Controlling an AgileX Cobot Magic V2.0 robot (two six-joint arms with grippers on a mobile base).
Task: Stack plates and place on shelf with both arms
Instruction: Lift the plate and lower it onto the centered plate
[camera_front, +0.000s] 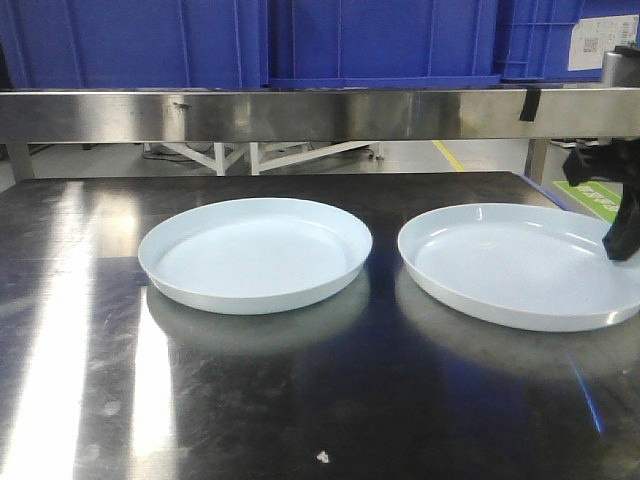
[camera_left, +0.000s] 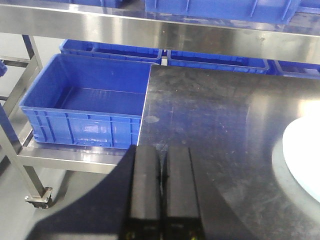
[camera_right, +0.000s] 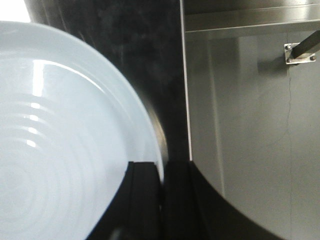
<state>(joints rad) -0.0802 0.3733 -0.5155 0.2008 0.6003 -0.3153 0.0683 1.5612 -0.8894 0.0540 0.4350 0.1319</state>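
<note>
Two plates sit side by side, apart, on the steel table: left plate mid-table, right plate near the right edge. Right gripper pinches the right plate's rim. Left gripper closed, empty, over bare tabletop — blue crate beyond the left edge.

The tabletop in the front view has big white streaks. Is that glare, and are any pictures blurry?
Yes: in the front view, light glares in white streaks off the steel table, which also mirrors the left plate. The left wrist view is fairly sharp. The right wrist view is soft, the right plate smeared at its rim.
</note>
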